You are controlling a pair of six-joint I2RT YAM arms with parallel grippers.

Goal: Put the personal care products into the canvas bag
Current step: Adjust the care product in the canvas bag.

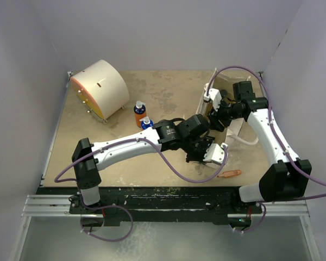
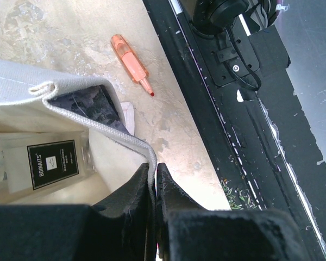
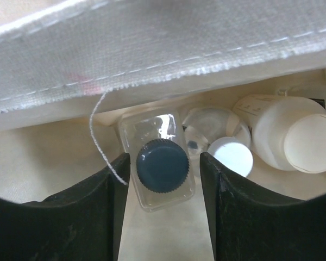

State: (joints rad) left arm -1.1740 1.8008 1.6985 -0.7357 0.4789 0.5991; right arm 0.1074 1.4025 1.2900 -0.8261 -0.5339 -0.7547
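The canvas bag point(image 1: 226, 84) lies at the right of the table with its mouth held open. My left gripper point(image 2: 154, 166) is shut on the bag's rim point(image 2: 98, 122). My right gripper point(image 3: 164, 159) is inside the bag with its jaws apart. A clear squarish bottle with a dark cap point(image 3: 162, 166) sits between its fingers, with a small gap on each side. Beside it in the bag lie a bottle with a white cap point(image 3: 233, 156) and a cream-white bottle point(image 3: 293, 136). Another clear bottle with a black label point(image 2: 51, 163) shows inside. An orange bottle with a blue cap and another blue-capped bottle stand on the table.
A large cream drum with an orange face point(image 1: 100, 89) lies at the back left. A small orange pen-like stick point(image 1: 230, 174) lies near the front edge, close to the bag. The left arm point(image 1: 130, 145) reaches across the middle of the table.
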